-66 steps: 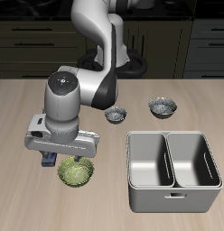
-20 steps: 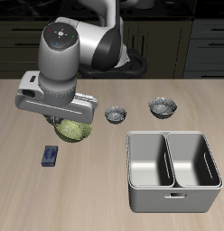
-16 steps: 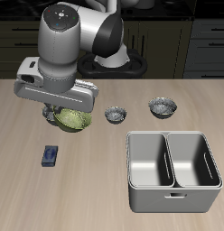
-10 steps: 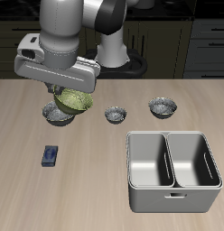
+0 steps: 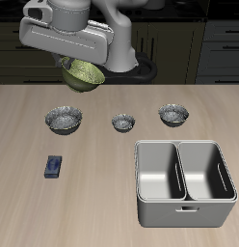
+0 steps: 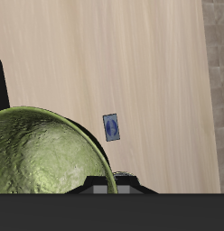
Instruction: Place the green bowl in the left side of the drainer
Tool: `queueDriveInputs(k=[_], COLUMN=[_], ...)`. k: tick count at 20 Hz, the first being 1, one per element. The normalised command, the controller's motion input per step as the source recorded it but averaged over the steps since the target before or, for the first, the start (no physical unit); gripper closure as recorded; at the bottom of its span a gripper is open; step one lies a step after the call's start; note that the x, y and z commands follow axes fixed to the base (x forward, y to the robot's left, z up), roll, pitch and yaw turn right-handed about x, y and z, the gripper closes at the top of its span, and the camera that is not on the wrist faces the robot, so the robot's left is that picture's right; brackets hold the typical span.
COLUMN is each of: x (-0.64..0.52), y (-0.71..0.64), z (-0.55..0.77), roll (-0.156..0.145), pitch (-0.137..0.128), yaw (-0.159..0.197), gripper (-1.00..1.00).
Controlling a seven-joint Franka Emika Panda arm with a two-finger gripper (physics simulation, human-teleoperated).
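A round yellow-green bowl (image 5: 81, 73) with a bumpy, leafy texture hangs high above the table (image 5: 92, 183), gripped by the robot's fingers (image 5: 66, 64), which are closed on its rim. The table is pale wood-grain, with dark cabinets behind. On it sit three grey speckled metallic bowls (image 5: 64, 119), a small flat blue rectangular object (image 5: 53, 167), and the drainer (image 5: 184, 182), a light-grey metal bin with rounded corners and two deep compartments, well apart from the held bowl.

Wooden table (image 5: 25, 125), 3 grey bowls (image 5: 64, 119), drainer (image 5: 185, 205), blue block (image 5: 53, 167)
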Motion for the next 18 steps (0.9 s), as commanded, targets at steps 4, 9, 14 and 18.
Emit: queueDriveInputs(k=[4, 9, 14, 18], x=[-0.05, -0.04, 0.09, 0.18], y=[0.21, 0.37, 0.31, 0.57], z=[0.2, 0.2, 0.16, 0.19], roll=[0.018, 0.038, 0.056, 0.086], pitch=[-0.05, -0.058, -0.021, -0.033], yaw=[0.013, 0.032, -0.003, -0.003], gripper=[1.0, 1.0, 1.0, 1.0])
